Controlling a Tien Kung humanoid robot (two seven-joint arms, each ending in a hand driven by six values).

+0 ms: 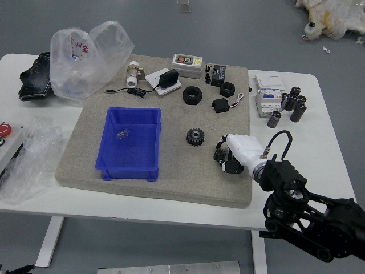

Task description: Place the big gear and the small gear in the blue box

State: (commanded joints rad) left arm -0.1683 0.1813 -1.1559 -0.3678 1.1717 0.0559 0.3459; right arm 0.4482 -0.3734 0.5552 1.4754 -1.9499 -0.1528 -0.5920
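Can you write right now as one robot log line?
right hand: over mat | black gear: on mat, between hand and blue box | box: no gear

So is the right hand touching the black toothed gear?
Apart. The head view shows a strip of bare mat between the right hand and the black toothed gear.

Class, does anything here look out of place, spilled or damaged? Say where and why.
Crumpled plastic lies on the floor beyond the table's far right corner, like litter. A small shiny piece sits in the blue box, odd because it is no gear. No spill shows.
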